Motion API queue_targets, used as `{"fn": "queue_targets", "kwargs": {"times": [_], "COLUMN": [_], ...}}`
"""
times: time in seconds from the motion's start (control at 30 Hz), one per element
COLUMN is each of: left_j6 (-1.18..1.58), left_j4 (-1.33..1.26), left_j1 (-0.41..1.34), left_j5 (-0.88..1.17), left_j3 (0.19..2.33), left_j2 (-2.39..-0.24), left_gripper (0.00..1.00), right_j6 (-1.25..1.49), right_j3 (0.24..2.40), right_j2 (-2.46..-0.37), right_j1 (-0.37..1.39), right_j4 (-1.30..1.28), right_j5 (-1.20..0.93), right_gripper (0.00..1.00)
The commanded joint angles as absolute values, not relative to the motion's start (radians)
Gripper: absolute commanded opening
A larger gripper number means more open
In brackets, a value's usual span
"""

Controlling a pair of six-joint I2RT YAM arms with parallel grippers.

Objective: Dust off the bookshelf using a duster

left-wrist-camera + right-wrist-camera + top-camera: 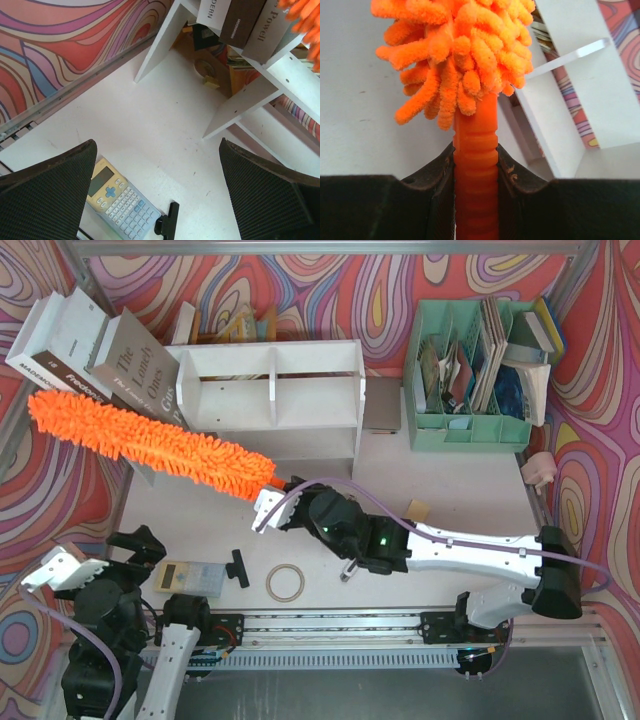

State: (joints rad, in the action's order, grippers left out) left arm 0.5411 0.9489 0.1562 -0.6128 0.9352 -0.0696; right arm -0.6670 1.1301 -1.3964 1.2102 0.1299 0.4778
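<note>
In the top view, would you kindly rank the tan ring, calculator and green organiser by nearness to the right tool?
1. Tan ring, just toward the bases from the right tool.
2. Calculator, near left.
3. Green organiser, far right corner.

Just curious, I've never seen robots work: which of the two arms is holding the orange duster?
The right gripper: it is clamped on the ribbed handle of the duster. The left gripper hangs open and empty.
</note>
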Motion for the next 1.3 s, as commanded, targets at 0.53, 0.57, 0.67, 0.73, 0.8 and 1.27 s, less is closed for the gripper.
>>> {"fn": "queue_targets", "kwargs": {"times": [0.53, 0.57, 0.67, 0.73, 0.8, 1.27], "left_j6": [0.489, 0.489, 0.486, 0.484, 0.484, 0.479], "left_j4": [0.932, 0.933, 0.931, 0.931, 0.932, 0.916], "left_j1": [0.153, 0.153, 0.153, 0.153, 0.153, 0.137], "left_j5": [-0.477, -0.476, -0.468, -0.464, -0.465, -0.474], "left_j3": [0.948, 0.948, 0.95, 0.95, 0.95, 0.941], "left_j2": [-0.091, -0.093, -0.106, -0.11, -0.109, -0.106], "left_gripper": [0.98, 0.98, 0.98, 0.98, 0.98, 0.98], "right_j6": [-0.729, -0.718, -0.705, -0.682, -0.666, -0.672], "right_j3": [1.279, 1.273, 1.233, 1.196, 1.153, 1.13], "right_j2": [-1.449, -1.452, -1.452, -1.429, -1.399, -1.356], "right_j1": [1.137, 1.137, 1.136, 1.136, 1.133, 1.116], "right_j4": [0.214, 0.203, 0.187, 0.17, 0.162, 0.186], "right_j5": [0.445, 0.456, 0.488, 0.482, 0.471, 0.455], "right_gripper": [0.0, 0.0, 0.0, 0.0, 0.0, 0.0]}}
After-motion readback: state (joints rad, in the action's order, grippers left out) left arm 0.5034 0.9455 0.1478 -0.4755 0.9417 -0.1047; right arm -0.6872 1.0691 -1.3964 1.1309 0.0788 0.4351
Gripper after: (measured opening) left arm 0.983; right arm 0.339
